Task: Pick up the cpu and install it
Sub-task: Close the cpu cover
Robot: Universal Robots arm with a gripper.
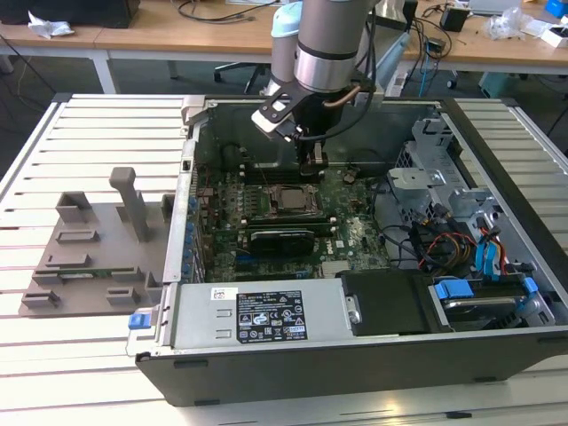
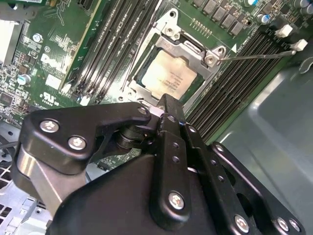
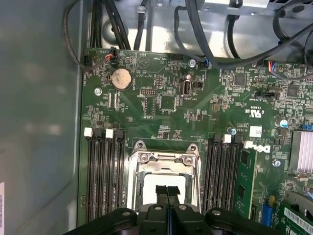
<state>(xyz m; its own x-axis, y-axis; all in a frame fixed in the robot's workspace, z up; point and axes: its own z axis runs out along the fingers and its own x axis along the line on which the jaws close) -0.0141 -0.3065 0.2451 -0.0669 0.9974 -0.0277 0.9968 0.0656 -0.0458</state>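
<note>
back: long wooden desks [image 1: 177, 35], cables [image 1: 213, 11] strewn | floor [image 1: 53, 75]: dark grey | surface [image 1: 80, 124]: white slatted metal | light: even

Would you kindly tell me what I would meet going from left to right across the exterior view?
grey fixture plate → cpu, seated in its socket on the motherboard → drive bay with blue tabs

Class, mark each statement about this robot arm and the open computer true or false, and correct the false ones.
1. The cpu lies in the socket. True.
2. The gripper hangs outside the case. False: it is inside the case, just above the socket.
3. The gripper is shut. True.
4. The case is closed. False: it is open, and the motherboard shows.
</note>
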